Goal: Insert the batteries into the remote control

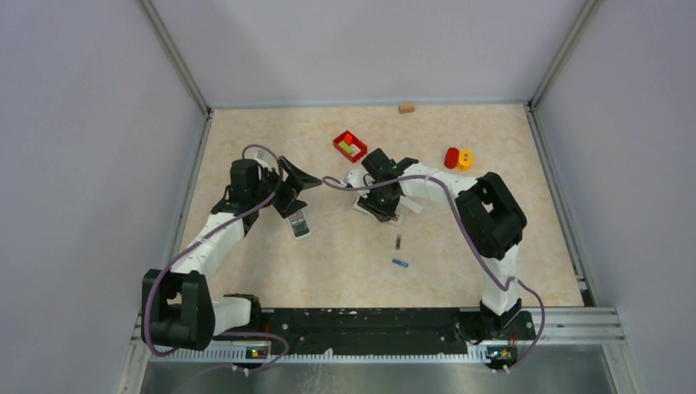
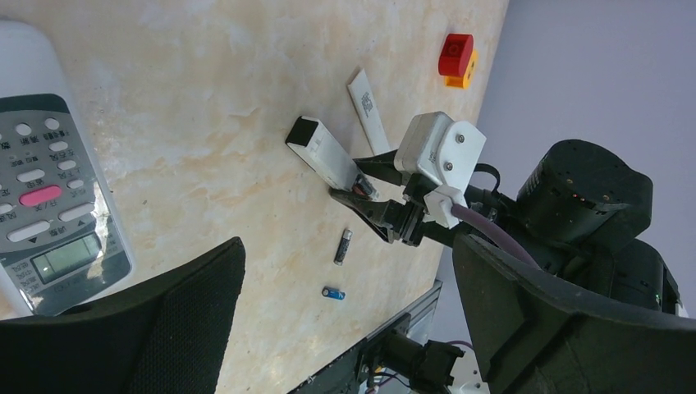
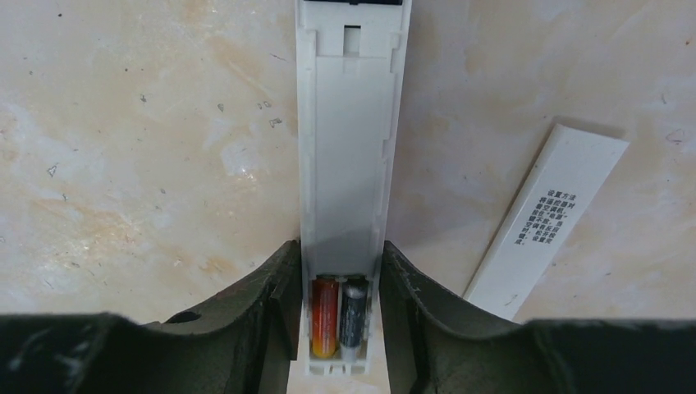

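Red battery (image 3: 325,316) and dark battery (image 3: 354,313) lie in the white remote's (image 3: 345,148) open bay, right jaws clasping its sides; left jaws gape wide nearby over the beige counter (image 3: 123,164).

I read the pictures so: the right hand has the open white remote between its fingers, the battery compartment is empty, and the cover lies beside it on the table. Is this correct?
Not fully. The compartment is not empty: the right wrist view shows a red battery and a black battery in it. The right hand, the white remote and the cover are as you said.
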You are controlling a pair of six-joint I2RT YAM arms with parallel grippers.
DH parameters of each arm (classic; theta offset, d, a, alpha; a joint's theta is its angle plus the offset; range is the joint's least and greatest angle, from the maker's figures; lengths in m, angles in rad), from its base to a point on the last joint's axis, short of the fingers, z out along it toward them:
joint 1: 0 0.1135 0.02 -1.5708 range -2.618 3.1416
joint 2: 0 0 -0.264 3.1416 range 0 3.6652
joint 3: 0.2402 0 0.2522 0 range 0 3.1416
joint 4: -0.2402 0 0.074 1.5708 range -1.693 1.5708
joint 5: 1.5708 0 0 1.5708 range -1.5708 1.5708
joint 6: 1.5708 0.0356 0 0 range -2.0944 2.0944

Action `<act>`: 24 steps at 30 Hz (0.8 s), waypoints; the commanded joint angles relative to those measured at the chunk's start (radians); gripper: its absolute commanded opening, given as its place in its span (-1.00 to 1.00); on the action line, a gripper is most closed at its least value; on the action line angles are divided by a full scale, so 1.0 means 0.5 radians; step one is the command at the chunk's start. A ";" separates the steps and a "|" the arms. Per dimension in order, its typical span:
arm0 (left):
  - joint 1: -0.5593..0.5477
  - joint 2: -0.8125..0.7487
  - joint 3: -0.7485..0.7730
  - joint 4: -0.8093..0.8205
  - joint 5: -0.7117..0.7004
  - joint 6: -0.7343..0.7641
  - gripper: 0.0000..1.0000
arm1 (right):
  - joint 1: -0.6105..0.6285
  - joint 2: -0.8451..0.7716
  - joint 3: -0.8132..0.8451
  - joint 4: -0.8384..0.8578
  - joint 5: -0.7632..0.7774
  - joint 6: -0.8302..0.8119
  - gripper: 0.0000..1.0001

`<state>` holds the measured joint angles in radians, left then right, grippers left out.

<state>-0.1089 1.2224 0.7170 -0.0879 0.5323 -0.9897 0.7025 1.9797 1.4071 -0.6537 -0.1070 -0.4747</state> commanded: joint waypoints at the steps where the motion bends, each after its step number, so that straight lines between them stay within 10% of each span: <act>1: 0.009 -0.009 0.017 0.079 0.014 0.048 0.97 | -0.033 -0.151 0.052 -0.032 -0.090 0.063 -0.18; 11: 0.009 0.006 0.044 0.073 0.012 0.057 0.97 | -0.169 -0.441 -0.060 0.096 -0.040 0.200 0.07; 24: 0.012 0.016 0.053 0.080 0.058 0.106 0.97 | -0.328 0.001 0.206 0.071 0.205 0.327 0.05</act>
<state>-0.1081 1.2224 0.7170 -0.0864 0.5358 -0.9619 0.5285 1.9221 1.4307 -0.6144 -0.0235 -0.3283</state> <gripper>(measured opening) 0.986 0.524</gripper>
